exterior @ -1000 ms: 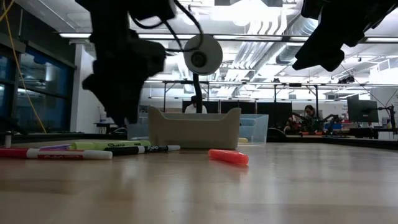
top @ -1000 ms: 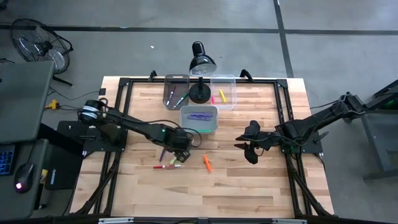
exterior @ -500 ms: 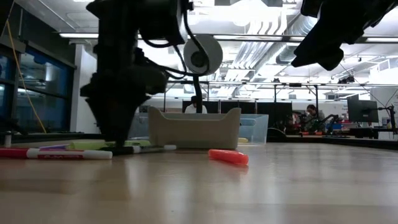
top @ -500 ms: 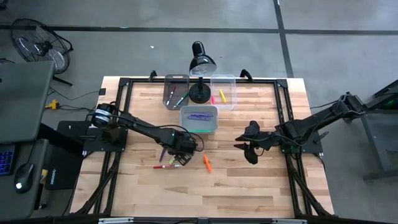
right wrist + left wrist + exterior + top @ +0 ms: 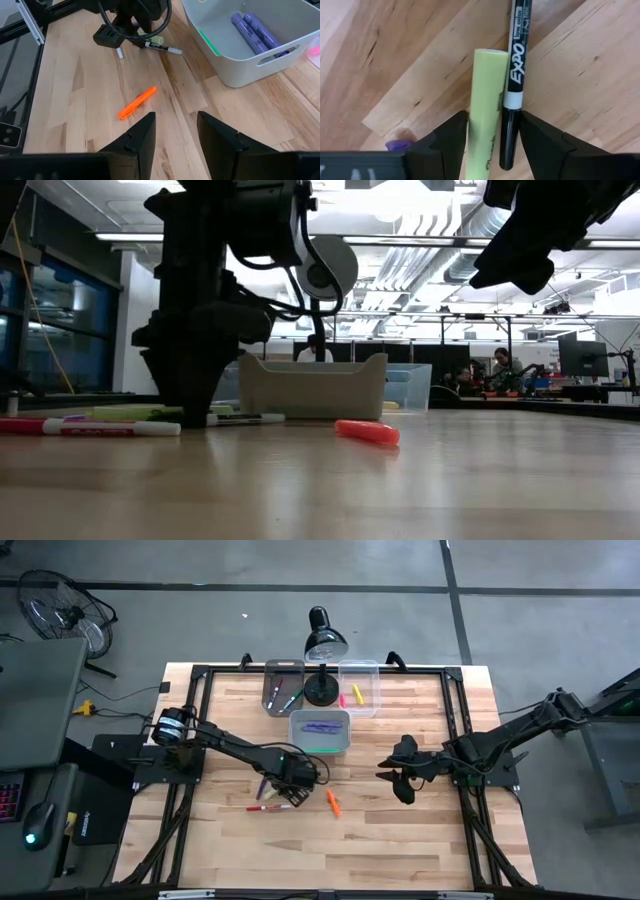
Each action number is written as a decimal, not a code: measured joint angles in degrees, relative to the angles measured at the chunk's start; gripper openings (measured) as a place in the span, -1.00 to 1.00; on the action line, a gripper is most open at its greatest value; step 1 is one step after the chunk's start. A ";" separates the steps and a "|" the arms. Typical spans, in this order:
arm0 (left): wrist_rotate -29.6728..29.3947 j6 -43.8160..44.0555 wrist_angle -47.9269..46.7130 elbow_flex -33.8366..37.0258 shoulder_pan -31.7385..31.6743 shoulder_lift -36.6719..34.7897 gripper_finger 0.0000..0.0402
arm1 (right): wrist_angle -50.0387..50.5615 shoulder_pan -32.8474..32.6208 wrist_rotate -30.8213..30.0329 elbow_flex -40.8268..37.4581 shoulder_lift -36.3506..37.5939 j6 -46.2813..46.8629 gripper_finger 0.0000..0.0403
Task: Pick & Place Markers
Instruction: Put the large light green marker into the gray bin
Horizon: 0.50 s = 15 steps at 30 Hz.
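Table, high view: wood top (image 5: 400,850) inside a black rail frame; nearest third and right side bare, widest free room there.
Lamp: one (image 5: 322,638), base between the two far bins.
Bins: three. Left clear bin (image 5: 271,668) holds several markers, count unclear. Right clear bin (image 5: 372,670) holds one pink and one yellow. Pale bin (image 5: 345,745) sits nearer, at mid-table.
Loose markers: orange marker (image 5: 333,803), red marker (image 5: 268,807), purple marker (image 5: 262,787), yellow-green marker and black marker, all left of centre, well clear of every table edge.
Left gripper (image 5: 290,776): down among the loose markers, just near of the pale bin.
Right gripper (image 5: 400,778): waiting right of centre, bare wood around it.
Low view, room: open hall with ceiling lights; two people far behind the table.
Low view, left gripper: tips at the table top, over the yellow-green marker (image 5: 150,412) and black marker (image 5: 245,418); red marker lies nearer, orange marker alone to the side.
Low view, right gripper: high above the table, nothing beneath.
Left wrist view: fingers (image 5: 452,137) part open, one each side of two markers lying side by side, yellow-green and black. Cannot tell if the fingers touch them. Both markers flat on the wood.
Right wrist view: fingers (image 5: 142,132) apart, nothing between. Orange marker on bare wood ahead; two purple markers in the pale bin.
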<state>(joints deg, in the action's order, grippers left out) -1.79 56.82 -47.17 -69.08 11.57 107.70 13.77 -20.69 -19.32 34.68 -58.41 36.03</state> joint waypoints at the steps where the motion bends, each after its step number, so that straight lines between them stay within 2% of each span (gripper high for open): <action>1: 0.01 0.00 0.05 0.00 0.00 0.00 -0.12 | 0.04 0.00 -0.02 0.00 0.00 0.00 -0.34; 8: 0.21 -0.07 -0.41 -0.36 -0.02 0.09 -0.12 | 0.09 0.00 -0.02 0.00 0.00 0.02 -0.34; 12: 1.64 -1.85 -3.21 -2.60 0.05 0.17 -0.12 | 0.10 0.00 -0.02 0.00 0.00 0.02 -0.34; 15: 0.15 -3.01 -5.78 -4.74 0.04 0.17 -0.12 | 0.12 0.00 -0.04 0.00 0.00 0.02 -0.34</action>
<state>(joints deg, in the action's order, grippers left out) -1.65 53.81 -52.94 -73.82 11.62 107.87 13.89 -20.69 -19.35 34.68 -58.41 36.05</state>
